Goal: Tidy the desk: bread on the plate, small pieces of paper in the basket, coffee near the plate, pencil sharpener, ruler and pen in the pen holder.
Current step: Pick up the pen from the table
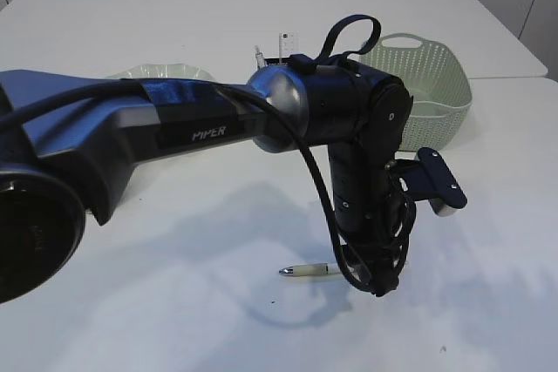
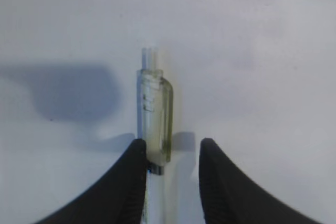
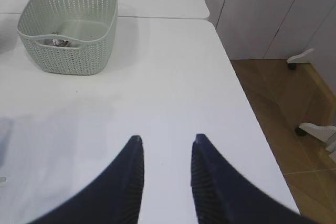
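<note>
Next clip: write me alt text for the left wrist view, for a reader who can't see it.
The left claw stands open around a clear pen lying on the white desk, its dark fingers on either side of the clip end; the left one looks to touch the barrel, the right one stands apart. A soft shadow falls on the desk at left.

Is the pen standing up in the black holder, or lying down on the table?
Lying down. The pen rests flat on the white desk, with the left gripper straddling it.
</note>
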Tool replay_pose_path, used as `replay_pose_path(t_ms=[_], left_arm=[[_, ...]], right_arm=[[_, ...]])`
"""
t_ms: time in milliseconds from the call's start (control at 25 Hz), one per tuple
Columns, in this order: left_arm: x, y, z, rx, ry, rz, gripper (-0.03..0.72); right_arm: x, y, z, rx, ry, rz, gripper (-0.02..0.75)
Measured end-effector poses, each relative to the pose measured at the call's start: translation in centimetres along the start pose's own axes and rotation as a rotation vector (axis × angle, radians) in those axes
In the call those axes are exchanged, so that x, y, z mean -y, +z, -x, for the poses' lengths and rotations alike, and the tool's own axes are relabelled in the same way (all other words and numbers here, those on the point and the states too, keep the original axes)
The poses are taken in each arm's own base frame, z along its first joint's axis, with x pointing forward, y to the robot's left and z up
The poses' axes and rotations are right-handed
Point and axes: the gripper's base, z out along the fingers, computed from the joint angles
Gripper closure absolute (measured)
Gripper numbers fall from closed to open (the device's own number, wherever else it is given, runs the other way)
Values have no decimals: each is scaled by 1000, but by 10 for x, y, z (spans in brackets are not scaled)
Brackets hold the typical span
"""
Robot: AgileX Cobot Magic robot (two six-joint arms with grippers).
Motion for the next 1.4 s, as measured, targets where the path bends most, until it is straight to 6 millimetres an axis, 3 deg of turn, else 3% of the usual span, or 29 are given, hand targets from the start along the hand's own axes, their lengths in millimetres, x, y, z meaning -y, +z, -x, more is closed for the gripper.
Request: replay_pose_path(t_ms=[680, 1400], left_arm=[[-2, -1, -9, -104, -5, 21, 449], [4, 0, 0, -52, 17, 47, 444]], right_arm=[[3, -3, -2, 2, 24, -3, 477], [2, -4, -3, -6, 48, 7, 477]])
